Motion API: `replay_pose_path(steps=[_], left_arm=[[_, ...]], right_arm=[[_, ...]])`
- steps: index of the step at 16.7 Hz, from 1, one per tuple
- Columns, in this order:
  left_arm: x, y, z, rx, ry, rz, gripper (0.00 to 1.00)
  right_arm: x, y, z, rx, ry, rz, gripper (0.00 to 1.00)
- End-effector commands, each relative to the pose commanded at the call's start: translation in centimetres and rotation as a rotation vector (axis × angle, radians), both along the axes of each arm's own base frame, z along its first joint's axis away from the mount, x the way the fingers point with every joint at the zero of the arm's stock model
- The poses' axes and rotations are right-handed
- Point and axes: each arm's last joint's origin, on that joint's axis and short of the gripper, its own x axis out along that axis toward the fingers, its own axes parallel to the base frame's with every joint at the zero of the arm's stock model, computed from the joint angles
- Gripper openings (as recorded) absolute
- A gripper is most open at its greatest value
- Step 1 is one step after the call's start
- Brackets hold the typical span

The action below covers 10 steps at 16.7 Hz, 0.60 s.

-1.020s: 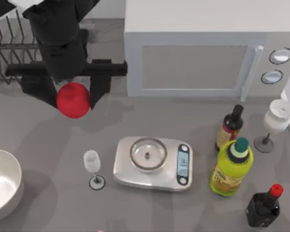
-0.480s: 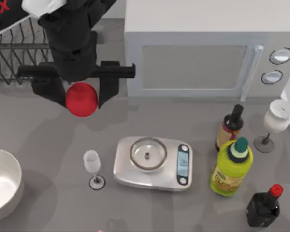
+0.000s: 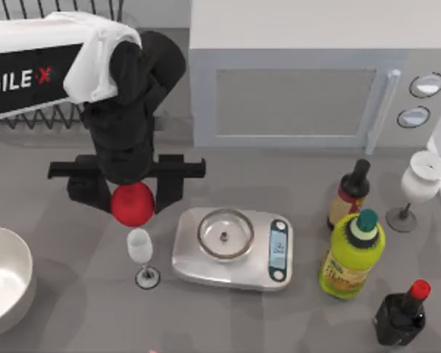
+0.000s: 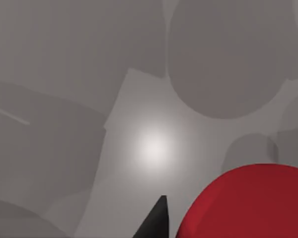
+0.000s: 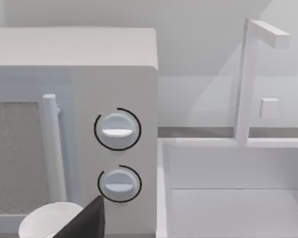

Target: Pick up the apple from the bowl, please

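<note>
The left gripper (image 3: 132, 195) has its jaws closed on the apple (image 3: 132, 204), held clear of the bowl (image 3: 7, 283), which sits well off to their left. The pick looks done; next calls for a steady hold above the counter (image 3: 279, 323).

We read one marking: white letters "GILE" followed by a red "X" on the black panel of our left arm (image 3: 37, 77), its first letter cut off. Bottle labels are illegible.
</note>
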Motion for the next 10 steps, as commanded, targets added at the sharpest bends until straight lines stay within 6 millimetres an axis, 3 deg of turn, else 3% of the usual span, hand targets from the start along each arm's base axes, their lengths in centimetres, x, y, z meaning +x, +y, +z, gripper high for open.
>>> replay_pose_path(steps=[6, 10], left_arm=[[-0.25, -0.20, -0.95, -0.022, 0.018, -0.012, 0.00], [-0.25, -0.20, -0.95, -0.022, 0.018, -0.012, 0.30]], right_arm=[[0.00, 0.00, 0.00, 0.000, 0.000, 0.000, 1.00], [0.00, 0.00, 0.00, 0.000, 0.000, 0.000, 1.00]])
